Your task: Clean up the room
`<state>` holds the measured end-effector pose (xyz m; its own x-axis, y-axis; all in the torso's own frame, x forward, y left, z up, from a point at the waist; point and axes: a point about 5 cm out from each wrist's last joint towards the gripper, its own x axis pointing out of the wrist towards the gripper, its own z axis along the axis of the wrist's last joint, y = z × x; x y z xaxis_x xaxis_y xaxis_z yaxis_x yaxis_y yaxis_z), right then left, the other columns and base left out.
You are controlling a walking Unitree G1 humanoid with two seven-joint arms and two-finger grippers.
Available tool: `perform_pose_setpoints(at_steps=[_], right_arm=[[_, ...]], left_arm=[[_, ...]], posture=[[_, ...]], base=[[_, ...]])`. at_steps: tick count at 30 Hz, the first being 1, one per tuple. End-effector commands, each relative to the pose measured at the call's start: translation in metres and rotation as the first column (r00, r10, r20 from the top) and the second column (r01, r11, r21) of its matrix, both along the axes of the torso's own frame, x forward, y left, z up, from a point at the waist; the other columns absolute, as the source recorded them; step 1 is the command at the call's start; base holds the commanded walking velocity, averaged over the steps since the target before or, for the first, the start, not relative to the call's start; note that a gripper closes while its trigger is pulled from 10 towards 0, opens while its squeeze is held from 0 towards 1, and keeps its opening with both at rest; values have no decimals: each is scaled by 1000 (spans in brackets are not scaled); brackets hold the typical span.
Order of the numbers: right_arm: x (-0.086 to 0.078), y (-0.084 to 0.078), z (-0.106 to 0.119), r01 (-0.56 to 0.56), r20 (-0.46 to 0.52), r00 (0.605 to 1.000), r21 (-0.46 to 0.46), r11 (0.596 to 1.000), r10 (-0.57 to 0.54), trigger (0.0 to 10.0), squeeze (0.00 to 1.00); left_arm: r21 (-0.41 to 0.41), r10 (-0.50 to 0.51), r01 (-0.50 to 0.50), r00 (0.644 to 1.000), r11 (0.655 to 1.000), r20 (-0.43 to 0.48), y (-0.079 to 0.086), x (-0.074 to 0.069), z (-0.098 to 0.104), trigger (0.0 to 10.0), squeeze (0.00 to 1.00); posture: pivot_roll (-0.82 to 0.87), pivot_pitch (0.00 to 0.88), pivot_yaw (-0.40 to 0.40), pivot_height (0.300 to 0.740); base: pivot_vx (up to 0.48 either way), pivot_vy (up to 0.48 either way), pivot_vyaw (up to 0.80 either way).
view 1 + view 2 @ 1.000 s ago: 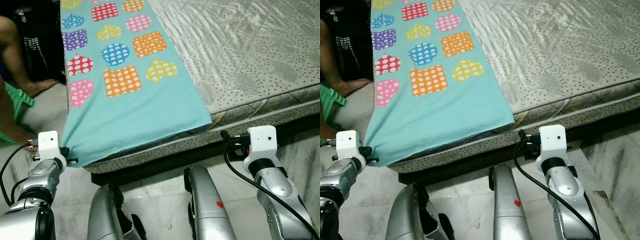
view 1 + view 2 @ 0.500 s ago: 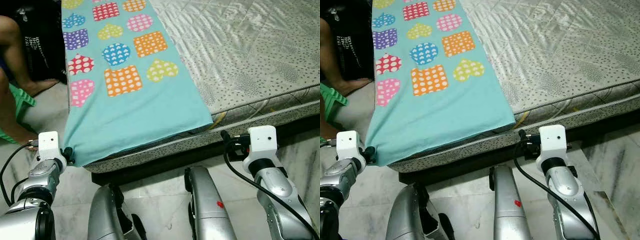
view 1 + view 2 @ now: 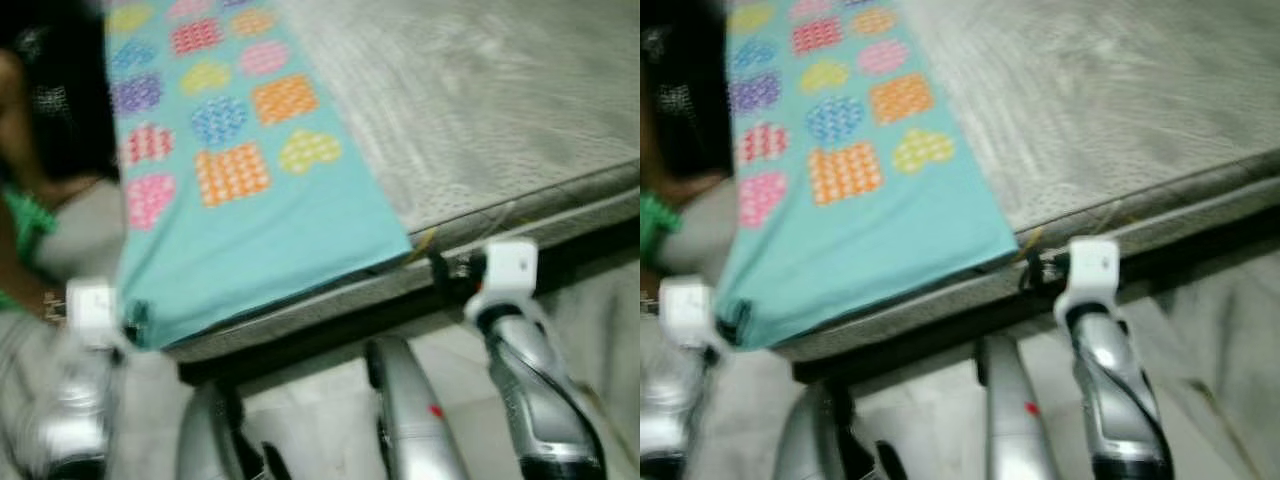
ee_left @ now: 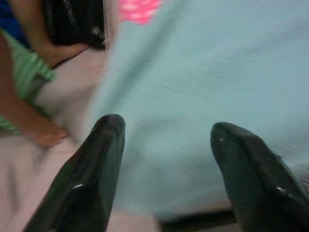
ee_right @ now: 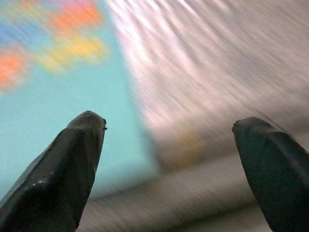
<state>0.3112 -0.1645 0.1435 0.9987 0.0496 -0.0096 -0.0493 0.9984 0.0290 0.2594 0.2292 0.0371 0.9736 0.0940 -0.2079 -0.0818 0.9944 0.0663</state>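
Both grippers, left [image 4: 164, 174] and right [image 5: 169, 169], fingers wide, faced the turquoise sheet [image 3: 260, 230] on the bed [image 3: 500, 110]; each should close squarely on a near corner

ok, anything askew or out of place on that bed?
The turquoise sheet with coloured hearts covers just the left strip of the mattress, its lower left corner drooping over the edge. The rest of the mattress lies bare. The left gripper and right gripper are open at the sheet's near corners.
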Motion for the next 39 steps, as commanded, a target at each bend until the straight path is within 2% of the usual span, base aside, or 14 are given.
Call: perform_pose_setpoints(at_steps=[1, 4, 11, 15, 22, 23, 24, 30, 39], right_arm=[[-2, 4, -10, -12, -24, 1000, 14, 1000, 12, 10000, 0], [-2, 4, -8, -15, -10, 1000, 26, 1000, 15, 10000, 0], [3, 4, -1, -27, 59, 998, 81, 996, 22, 10000, 0], [4, 6, 6, -29, 96, 995, 85, 996, 21, 10000, 0], [6, 7, 15, -35, 139, 990, 99, 995, 21, 10000, 0], [7, 7, 16, -34, 144, 989, 100, 994, 19, 10000, 0], [8, 6, 16, -30, 150, 989, 103, 994, 14, 10000, 0], [9, 4, 18, -12, 159, 987, 114, 993, -7, 10000, 0], [7, 0, 16, 13, 160, 987, 119, 993, -32, 10000, 0]], left_arm=[[56, 18, -24, 994, 998, 112, 14, 6, 23, 10000, 1000], [43, -21, 15, 986, 999, 165, 4, 10, 31, 10000, 1000], [25, -71, 67, 969, 997, 236, -24, 1, 53, 10000, 1000], [31, -104, 99, 958, 995, 269, -32, 0, 59, 10000, 1000], [20, -115, 114, 958, 993, 263, -43, -3, 61, 10000, 1000], [20, -126, 125, 957, 992, 260, -46, -3, 61, 10000, 400], [22, -140, 139, 956, 990, 258, -49, -2, 60, 10000, 0], [22, -163, 163, 952, 986, 258, -56, 4, 61, 10000, 0], [20, -147, 150, 922, 989, 358, -58, 17, 90, 10000, 0]], posture=[[-144, 23, 135, 547], [-146, 20, 135, 547], [-157, 24, 140, 547], [-161, 28, 140, 551], [-182, 8, 143, 579], [-186, 0, 146, 589], [-190, 0, 148, 598], [-197, 0, 160, 631], [-198, 0, 159, 692]], base=[[0, 0, 0], [0, 0, 0], [0, 0, 0], [0, 0, 0], [0, 0, 0], [0, 0, 0], [0, 0, 0], [0, 0, 0], [0, 0, 0]])
